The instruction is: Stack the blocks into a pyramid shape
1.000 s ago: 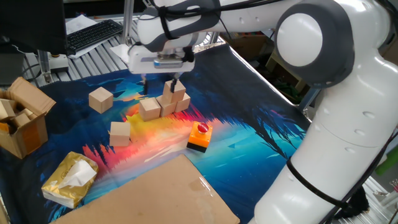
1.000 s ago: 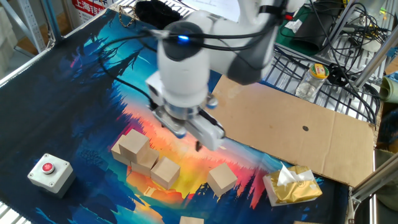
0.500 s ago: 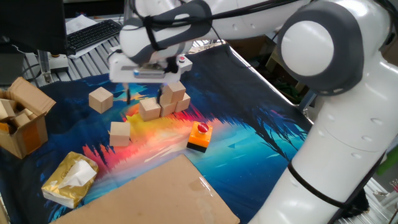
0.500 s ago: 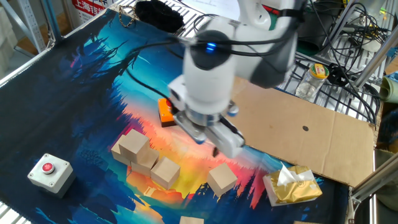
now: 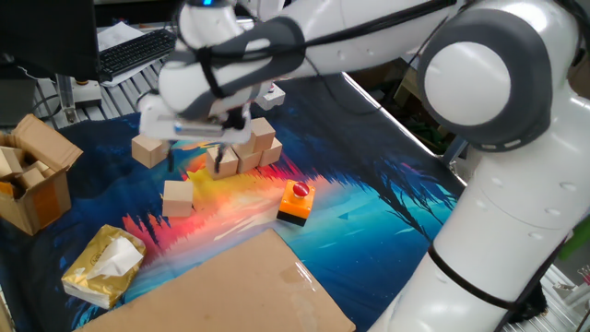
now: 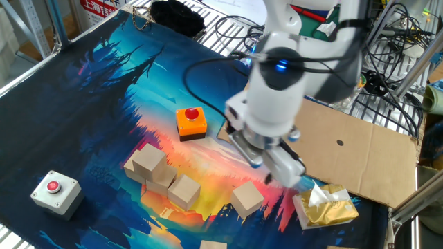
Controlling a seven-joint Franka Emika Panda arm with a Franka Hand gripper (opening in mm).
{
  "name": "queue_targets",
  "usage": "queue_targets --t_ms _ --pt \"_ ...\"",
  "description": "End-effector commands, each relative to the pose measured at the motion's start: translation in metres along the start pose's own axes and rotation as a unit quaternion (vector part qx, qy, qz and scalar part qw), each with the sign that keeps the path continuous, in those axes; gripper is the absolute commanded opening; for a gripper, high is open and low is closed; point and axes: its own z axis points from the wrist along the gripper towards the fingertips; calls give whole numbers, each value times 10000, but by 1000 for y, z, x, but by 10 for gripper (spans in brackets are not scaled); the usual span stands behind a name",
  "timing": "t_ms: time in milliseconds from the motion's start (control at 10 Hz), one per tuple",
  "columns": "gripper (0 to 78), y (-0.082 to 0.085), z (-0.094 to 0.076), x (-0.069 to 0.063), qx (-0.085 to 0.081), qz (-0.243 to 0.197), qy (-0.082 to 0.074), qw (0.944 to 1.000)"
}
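Note:
Several light-tan wooden blocks lie on the colourful mat. A row of blocks [image 5: 241, 159] carries one block [image 5: 261, 131] on top; the cluster also shows in the other fixed view [image 6: 160, 173]. Two loose blocks lie apart: one [image 5: 178, 197] near the front, also in the other fixed view [image 6: 247, 198], and one [image 5: 147, 150] at the left, partly behind the hand. My gripper [image 5: 195, 153] is blurred and hangs above the mat left of the cluster, with the jaws apart and nothing in them. In the other fixed view the gripper [image 6: 284, 176] is over the loose block's far side.
An orange-and-black box with a red button [image 5: 296, 201] sits right of the cluster. A grey button box [image 6: 54, 190] sits at the mat's edge. A brown cardboard box [image 5: 32, 175], a yellow packet [image 5: 103, 266] and a flat cardboard sheet [image 5: 230, 286] lie at the left and front.
The gripper has left the stacked cluster and swung to the left, toward the loose blocks, lowering slightly. The blocks have not moved.

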Motion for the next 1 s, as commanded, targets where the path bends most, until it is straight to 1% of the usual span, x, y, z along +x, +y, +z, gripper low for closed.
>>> queue_targets --t_ms 100,300,400,500,600,1000 --pt "775 17 29 14 -153 390 -263 9988" --pt "775 20 45 8 -188 427 -354 9983" --pt "775 20 50 7 -208 439 -394 9980" --pt "775 21 61 3 -247 485 -477 9974" --pt "775 22 67 1 -252 500 -482 9973" --pt "775 24 69 -3 -259 551 -462 9971"
